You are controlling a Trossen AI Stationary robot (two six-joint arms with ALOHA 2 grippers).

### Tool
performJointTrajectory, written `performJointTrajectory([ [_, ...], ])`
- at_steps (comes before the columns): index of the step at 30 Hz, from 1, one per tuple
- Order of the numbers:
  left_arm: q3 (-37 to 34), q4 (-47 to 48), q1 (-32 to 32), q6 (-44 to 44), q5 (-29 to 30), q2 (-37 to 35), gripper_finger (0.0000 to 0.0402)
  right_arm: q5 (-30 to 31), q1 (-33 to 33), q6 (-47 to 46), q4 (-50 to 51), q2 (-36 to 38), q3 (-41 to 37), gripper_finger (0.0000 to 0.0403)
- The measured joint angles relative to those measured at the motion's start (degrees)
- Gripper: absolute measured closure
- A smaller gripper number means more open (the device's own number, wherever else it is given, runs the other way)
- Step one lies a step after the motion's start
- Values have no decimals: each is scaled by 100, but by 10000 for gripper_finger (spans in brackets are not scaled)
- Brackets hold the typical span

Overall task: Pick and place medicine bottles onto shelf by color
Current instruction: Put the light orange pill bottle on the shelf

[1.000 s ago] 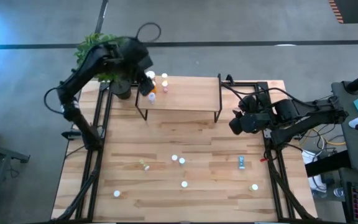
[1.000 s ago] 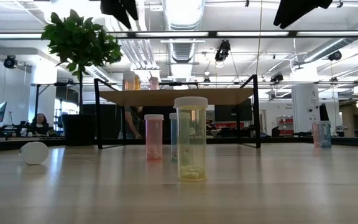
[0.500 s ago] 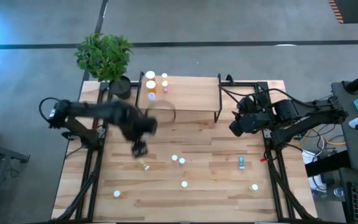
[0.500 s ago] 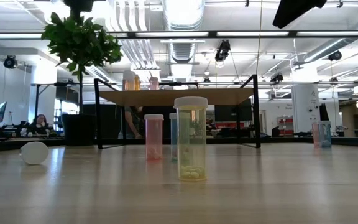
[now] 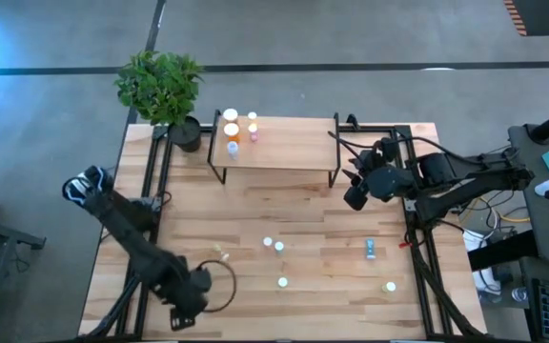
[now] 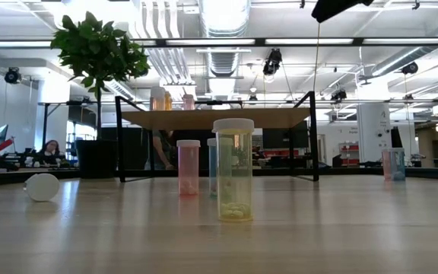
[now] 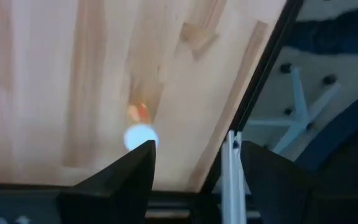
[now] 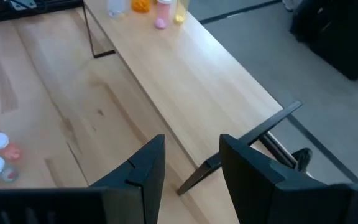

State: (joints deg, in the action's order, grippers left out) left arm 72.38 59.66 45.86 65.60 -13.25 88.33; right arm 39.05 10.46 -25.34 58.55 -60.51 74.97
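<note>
the left gripper [image 7: 188, 163] hangs over the near left corner of the desk [image 5: 255, 210], jaws released and empty, with a white-capped orange bottle [image 7: 140, 134] just beyond its fingertips; judged from this, the step in hand is picking that bottle; it calls for centring the jaws over the cap, coming straight down and clenching on the body without knocking it toward the desk edge close by; the right gripper [image 8: 190, 163] waits by the right end of the shelf [image 5: 284, 143], jaws also released and empty; counted from above, five bottles stand at the shelf's left end, and seven more are scattered on the desk, one of them a blue-green bottle [image 5: 371, 250] lying on its side.
</note>
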Motion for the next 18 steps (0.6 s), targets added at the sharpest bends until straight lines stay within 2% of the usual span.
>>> performJointTrajectory([
  [4,-195,13,250,788,47,-7,182,0,0,8,-22,0,-23,259],
  [11,-260,381,462,587,780,-17,182,-99,0,9,-86,-68,-23,259],
  [18,-683,198,665,453,803,-17,182,-204,15,-171,-11,-79,-25,259],
])
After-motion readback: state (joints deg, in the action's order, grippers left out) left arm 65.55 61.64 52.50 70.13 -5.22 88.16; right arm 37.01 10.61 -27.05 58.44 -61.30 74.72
